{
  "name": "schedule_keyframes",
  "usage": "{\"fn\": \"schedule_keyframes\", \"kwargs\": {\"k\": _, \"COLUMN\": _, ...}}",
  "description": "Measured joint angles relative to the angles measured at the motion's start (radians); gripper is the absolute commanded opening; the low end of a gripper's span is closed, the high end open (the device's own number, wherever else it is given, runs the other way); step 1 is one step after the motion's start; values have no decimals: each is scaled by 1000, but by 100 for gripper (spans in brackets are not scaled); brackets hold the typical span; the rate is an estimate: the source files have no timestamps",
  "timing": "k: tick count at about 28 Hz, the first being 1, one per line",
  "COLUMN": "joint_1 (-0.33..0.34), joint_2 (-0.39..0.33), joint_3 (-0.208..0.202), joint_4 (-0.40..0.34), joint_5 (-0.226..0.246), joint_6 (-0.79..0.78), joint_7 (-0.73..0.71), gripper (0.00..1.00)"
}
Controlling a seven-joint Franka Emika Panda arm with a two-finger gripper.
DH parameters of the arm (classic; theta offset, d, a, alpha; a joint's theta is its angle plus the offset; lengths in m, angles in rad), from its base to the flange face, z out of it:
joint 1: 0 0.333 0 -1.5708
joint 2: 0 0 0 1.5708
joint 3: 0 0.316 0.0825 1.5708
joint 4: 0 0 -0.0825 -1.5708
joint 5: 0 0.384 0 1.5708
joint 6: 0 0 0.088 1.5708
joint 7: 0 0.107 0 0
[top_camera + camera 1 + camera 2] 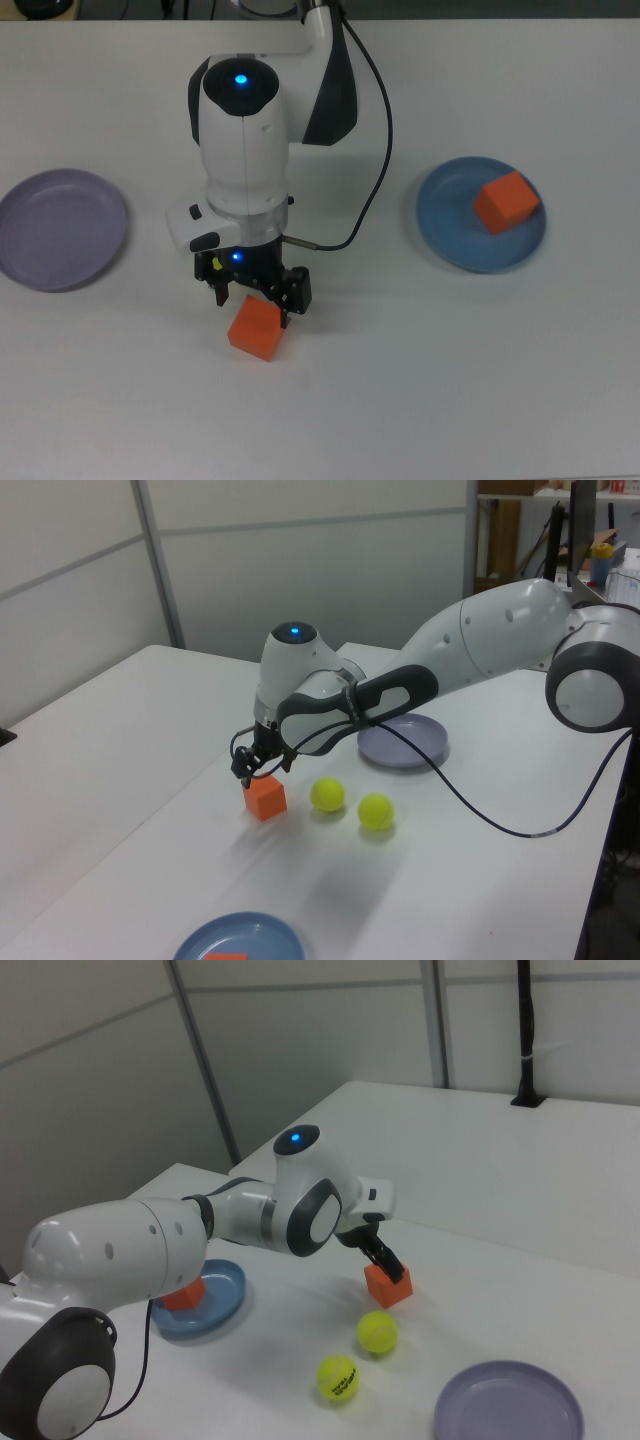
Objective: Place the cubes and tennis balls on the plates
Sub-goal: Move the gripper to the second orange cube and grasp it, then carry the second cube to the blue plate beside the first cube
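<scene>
**End effector poised over loose orange cube**

Loose orange cube (257,328) resting on the white bench (450,380), turned corner-on in the top view. Directly above and just touching or nearly touching its upper edge: the end effector (255,293), black fingers spread apart, one on each side of the cube's top, holding nothing. Contact between fingers and cube impossible to confirm from any view. In the left view, fingertips at the cube's upper far edge (265,796); in the right view, one dark finger slanting down onto the cube's top (387,1285).

Second orange cube (506,201) lying tilted on the blue plate (450,240), well apart toward the top view's right. Same cube just visible on the blue plate at the left view's bottom edge (227,956), and behind the arm in the right view (183,1295).

Two tennis balls side by side on the bench near the loose cube: (327,794) and (376,811) in the left view, apart from each other. In the top view, mostly hidden beneath the white arm (245,150). One ball in the right view bearing a dark mark (338,1376).

Lavender plate (60,228) empty at the top view's left, well apart from the cube. Black cable (375,160) looping from the wrist.
</scene>
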Motion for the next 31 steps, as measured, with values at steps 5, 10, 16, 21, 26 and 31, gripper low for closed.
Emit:
{"fn": "schedule_keyframes", "kwargs": {"k": 5, "joint_1": 1, "joint_2": 25, "joint_3": -2, "joint_4": 0, "joint_5": -4, "joint_6": 28, "joint_7": 0, "gripper": 100}}
{"fn": "schedule_keyframes", "kwargs": {"k": 10, "joint_1": 2, "joint_2": 40, "joint_3": -2, "joint_4": 1, "joint_5": -4, "joint_6": 32, "joint_7": 0, "gripper": 100}}
{"fn": "schedule_keyframes", "kwargs": {"k": 16, "joint_1": 3, "joint_2": 58, "joint_3": -2, "joint_4": 1, "joint_5": -8, "joint_6": 32, "joint_7": 0, "gripper": 83}}
{"fn": "schedule_keyframes", "kwargs": {"k": 21, "joint_1": 4, "joint_2": 68, "joint_3": -2, "joint_4": 2, "joint_5": -13, "joint_6": 36, "joint_7": 0, "gripper": 5}}
{"fn": "schedule_keyframes", "kwargs": {"k": 26, "joint_1": 6, "joint_2": 69, "joint_3": -1, "joint_4": 8, "joint_5": -13, "joint_6": 38, "joint_7": -28, "gripper": 0}}
{"fn": "schedule_keyframes", "kwargs": {"k": 31, "joint_1": 8, "joint_2": 50, "joint_3": 9, "joint_4": 40, "joint_5": -13, "joint_6": 50, "joint_7": -52, "gripper": 0}}
